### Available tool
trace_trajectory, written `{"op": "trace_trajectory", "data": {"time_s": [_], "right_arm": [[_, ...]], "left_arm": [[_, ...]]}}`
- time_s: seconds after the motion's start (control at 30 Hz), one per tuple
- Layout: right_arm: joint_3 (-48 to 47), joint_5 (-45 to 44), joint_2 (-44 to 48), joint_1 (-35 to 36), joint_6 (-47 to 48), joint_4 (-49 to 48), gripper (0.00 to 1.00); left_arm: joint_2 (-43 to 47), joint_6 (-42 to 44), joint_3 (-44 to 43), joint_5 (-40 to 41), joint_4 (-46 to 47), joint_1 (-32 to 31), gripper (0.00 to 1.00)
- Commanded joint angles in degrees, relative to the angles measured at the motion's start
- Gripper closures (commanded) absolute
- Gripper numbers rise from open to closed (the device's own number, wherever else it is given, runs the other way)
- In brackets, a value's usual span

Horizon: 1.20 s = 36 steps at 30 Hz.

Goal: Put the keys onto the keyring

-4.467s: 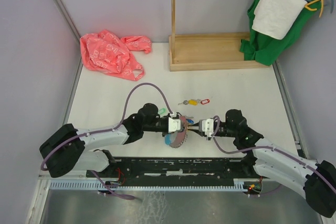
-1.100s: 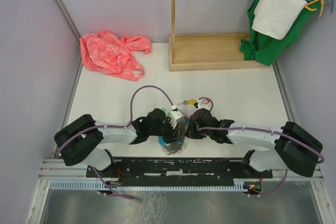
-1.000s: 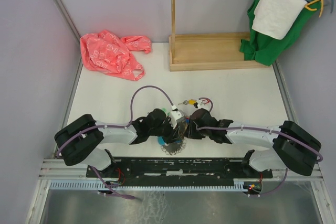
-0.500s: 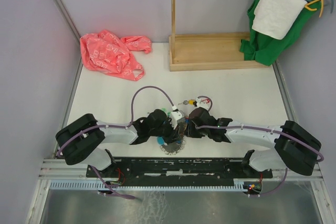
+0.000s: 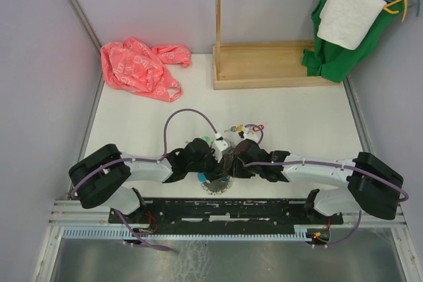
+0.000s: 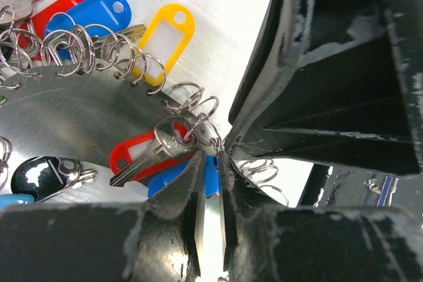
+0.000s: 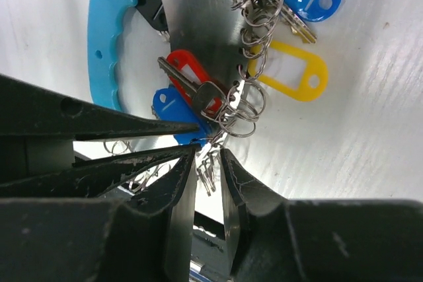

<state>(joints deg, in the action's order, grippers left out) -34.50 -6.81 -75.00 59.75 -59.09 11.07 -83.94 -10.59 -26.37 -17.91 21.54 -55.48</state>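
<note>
Left hand (image 6: 211,166), right hand (image 7: 206,156) meet low at keyring (image 7: 106,44).

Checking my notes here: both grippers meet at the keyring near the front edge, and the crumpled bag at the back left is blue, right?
Not quite: the bag is pinkish red, not blue, as the top external view shows. The rest stands: the left gripper and right gripper meet at the keyring near the front edge.

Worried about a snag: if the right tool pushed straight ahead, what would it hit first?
Likely the split rings by the blue tag, just ahead of the right tool; depth is unclear.
</note>
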Motion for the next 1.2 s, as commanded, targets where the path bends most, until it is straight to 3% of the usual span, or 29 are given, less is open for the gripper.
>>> {"op": "trace_trajectory", "data": {"time_s": [0.0,0.17,0.4,0.7,0.87,1.17], "right_arm": [[-0.6,-4.7,-1.3,0.9,-5.8,-3.5,0.72],[1.3,-8.0,-0.4,1.0,-8.8,-6.2,0.73],[1.9,-6.1,-2.0,1.0,-12.0,-7.8,0.73],[1.6,-9.6,2.1,1.1,-10.6,-0.5,0.73],[-0.8,-10.4,6.7,1.1,10.9,3.4,0.67],[1.0,10.0,13.3,0.7,60.1,-0.8,0.57]], "left_arm": [[1.4,-2.1,0.7,0.1,1.7,-0.3,0.82],[1.8,-2.1,1.4,-0.1,1.8,-0.2,0.84],[2.0,-2.1,1.6,-0.2,1.8,-0.3,0.85],[1.8,-2.2,1.6,-0.2,2.5,-0.3,0.87],[3.6,-1.5,1.9,1.0,1.9,-0.3,0.86],[17.6,-3.3,3.4,8.3,-4.5,-0.3,0.69]]}}
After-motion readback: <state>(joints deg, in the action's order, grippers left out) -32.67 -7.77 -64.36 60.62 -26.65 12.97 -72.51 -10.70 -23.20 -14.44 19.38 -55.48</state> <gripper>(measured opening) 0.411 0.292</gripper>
